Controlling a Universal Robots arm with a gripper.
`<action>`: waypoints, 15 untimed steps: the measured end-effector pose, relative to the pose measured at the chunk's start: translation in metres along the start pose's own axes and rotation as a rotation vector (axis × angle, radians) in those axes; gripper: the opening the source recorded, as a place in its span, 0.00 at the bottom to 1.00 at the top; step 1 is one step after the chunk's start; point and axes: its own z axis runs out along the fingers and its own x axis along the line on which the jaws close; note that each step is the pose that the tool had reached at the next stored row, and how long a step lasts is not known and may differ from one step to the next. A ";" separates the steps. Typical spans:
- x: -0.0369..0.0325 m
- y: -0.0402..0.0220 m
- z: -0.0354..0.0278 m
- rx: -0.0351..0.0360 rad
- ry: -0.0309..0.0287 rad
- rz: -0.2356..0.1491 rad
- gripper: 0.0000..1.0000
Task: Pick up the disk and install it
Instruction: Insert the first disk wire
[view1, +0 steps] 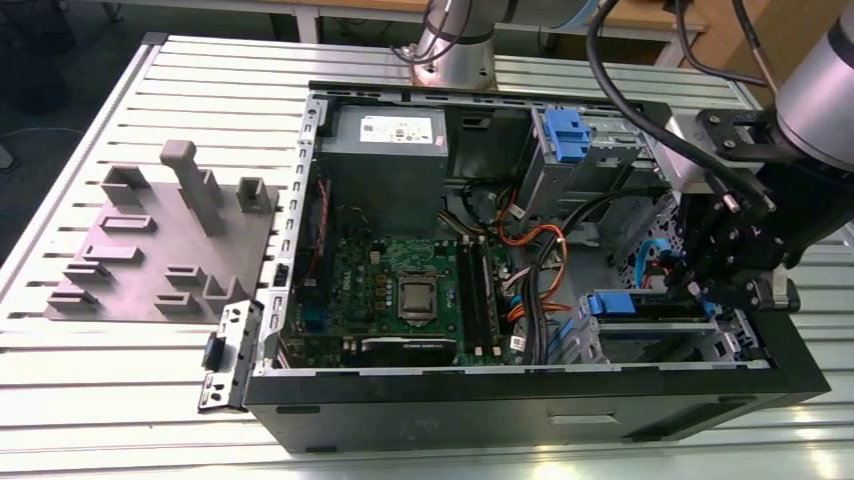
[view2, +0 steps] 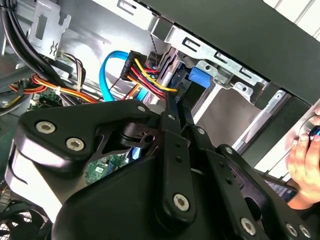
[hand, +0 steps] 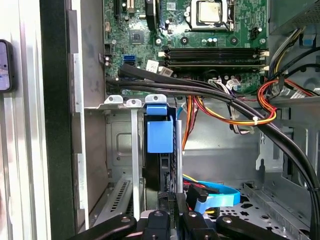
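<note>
Disk (hand: 161, 134): sits edge-on in the drive bay (hand: 120, 145) at the front corner of the open PC case (view1: 534, 400), w/ its blue carrier tab toward the motherboard (hand: 200, 30). In the exterior view the same blue frame (view1: 627, 303) shows at the bay's mouth, on that view's right, low in the case.

End effector (hand: 170, 212) is right at the disk's near end; the drive's long axis runs straight away from it into the bay, in line w/ the fingers. In the first wrist view the jaws look narrow, pinched on the disk's thin edge, so I judge it's held, w/ the fingertips at its near end, low in the view. Looks part-way seated, not sure how deep.

Hard to make out: the silver body and label are hidden, only blue plastic and a dark edge show. Black cable bundle (hand: 210, 95) and orange/yellow wires (hand: 235, 117) cross just beside the bay; blue SATA cable (hand: 215, 195) lies near the fingers. A person's hand (view2: 305, 165) is at the case edge in the second wrist view. Case rests on the slatted bench (view1: 134, 370).
</note>
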 end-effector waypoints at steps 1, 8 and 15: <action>0.0003 0.0003 0.0003 0.0000 -0.0003 -0.003 0.16; 0.0008 0.0009 0.0020 -0.0001 -0.0005 -0.012 0.16; 0.0009 0.0011 0.0063 0.0002 -0.0015 -0.012 0.16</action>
